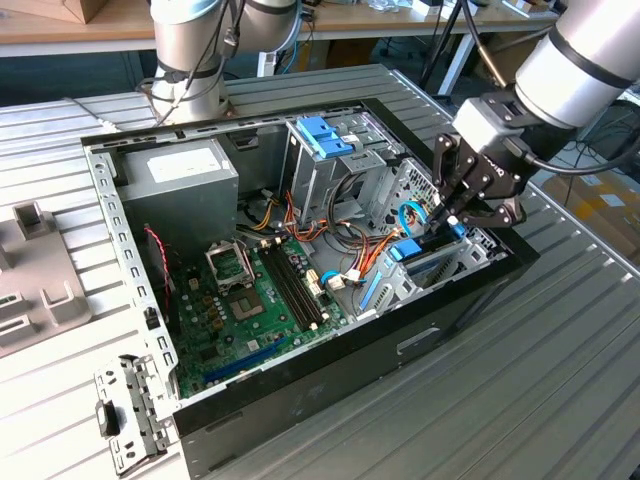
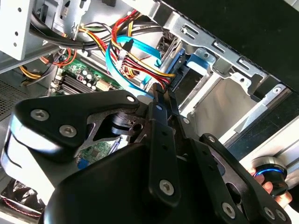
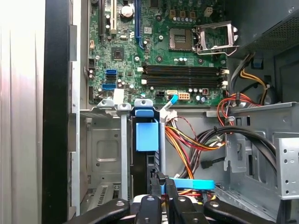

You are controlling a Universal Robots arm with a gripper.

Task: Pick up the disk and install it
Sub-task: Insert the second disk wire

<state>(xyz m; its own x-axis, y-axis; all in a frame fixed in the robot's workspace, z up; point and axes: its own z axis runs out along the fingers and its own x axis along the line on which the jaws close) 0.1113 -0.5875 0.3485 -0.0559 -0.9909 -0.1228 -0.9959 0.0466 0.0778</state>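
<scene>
First wrist view shows claw [image 3: 161,183] gripping slotted disk [image 3: 146,137].

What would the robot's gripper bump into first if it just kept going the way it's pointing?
Probably the disk itself. The gripper points down into the drive bay at the computer case's front corner, and its tips sit right at the disk's light-blue rail. Depth is unclear, so they may already touch it.

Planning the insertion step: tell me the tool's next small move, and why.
Probably ease the disk slightly deeper into its slot: the tool looks shut on its blue edge, and the disk stands upright in the drive bay, seemingly not fully seated.
</scene>
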